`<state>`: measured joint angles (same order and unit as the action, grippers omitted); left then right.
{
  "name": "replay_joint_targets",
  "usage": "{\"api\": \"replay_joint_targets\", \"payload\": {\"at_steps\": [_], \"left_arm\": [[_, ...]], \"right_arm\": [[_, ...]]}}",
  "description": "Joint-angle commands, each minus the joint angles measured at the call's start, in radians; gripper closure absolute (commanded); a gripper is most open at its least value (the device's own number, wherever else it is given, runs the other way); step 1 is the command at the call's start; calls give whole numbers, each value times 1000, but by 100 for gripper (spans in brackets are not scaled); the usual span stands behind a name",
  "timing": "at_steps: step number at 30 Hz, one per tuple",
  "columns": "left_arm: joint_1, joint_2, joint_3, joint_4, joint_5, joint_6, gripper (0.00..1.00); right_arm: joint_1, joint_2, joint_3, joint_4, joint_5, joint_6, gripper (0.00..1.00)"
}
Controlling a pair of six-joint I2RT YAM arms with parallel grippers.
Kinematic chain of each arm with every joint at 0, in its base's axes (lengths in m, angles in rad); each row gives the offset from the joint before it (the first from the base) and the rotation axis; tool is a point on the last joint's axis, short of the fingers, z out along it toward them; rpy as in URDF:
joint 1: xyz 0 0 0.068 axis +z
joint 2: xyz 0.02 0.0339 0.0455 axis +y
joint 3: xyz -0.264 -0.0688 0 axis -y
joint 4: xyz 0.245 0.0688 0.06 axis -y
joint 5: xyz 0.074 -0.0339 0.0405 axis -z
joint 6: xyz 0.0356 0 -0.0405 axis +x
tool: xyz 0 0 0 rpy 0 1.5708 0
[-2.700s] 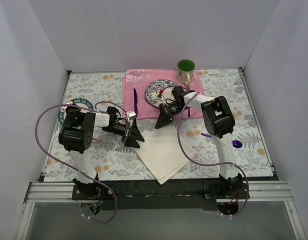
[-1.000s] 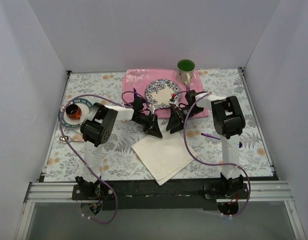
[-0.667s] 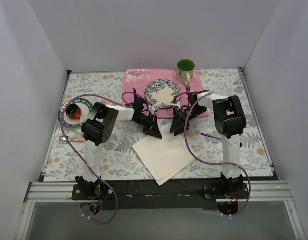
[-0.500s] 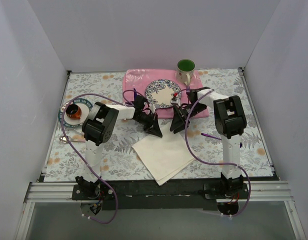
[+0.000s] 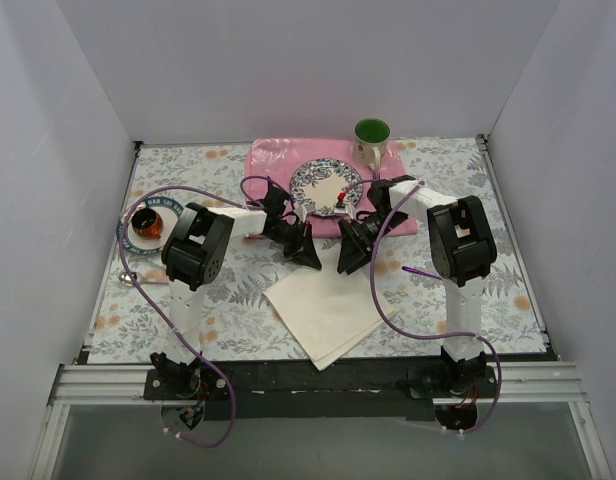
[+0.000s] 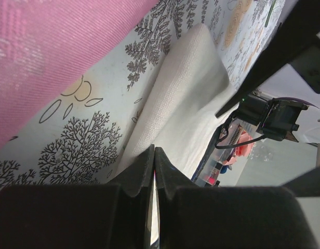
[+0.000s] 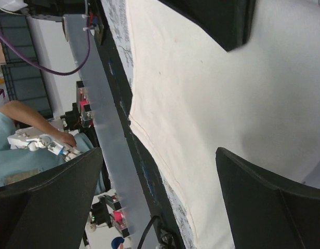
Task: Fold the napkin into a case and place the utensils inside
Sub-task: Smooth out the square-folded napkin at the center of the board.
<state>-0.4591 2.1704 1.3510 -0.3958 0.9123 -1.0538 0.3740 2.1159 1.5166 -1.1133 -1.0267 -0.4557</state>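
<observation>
Folding is the step in hand. The left hand (image 5: pixel 310 258), pinched shut, is down at the napkin, and the right hand (image 5: pixel 350 262), spread wide, hovers over it. Next, likely grip its edge and fold.

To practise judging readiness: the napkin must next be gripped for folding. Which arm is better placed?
Right. The right gripper hangs open over the napkin's far edge. The left gripper, also near that edge, is shut.

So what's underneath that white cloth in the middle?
The napkin lies flat on the flower-printed table cover. Its near edge shows two layers, so it is folded. Whether anything sits between or beneath the layers is hidden by the cloth.
</observation>
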Motion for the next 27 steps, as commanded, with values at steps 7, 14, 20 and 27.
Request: {"api": "replay_joint_targets", "payload": {"at_steps": [7,14,20,27], "left_arm": [[5,-12,-15,-3,-61,28,100],[8,-20,-21,-5,-85,31,100],[10,-15,-9,-5,-79,31,100],[10,-24,-10,-8,-82,37,100]], "right_arm": [[-47,3,-190,46,114,-74,1],[-101,-3,-219,-16,114,-141,2],[-101,-89,-252,-69,126,-192,1],[-113,-129,-346,-71,163,-210,1]]}}
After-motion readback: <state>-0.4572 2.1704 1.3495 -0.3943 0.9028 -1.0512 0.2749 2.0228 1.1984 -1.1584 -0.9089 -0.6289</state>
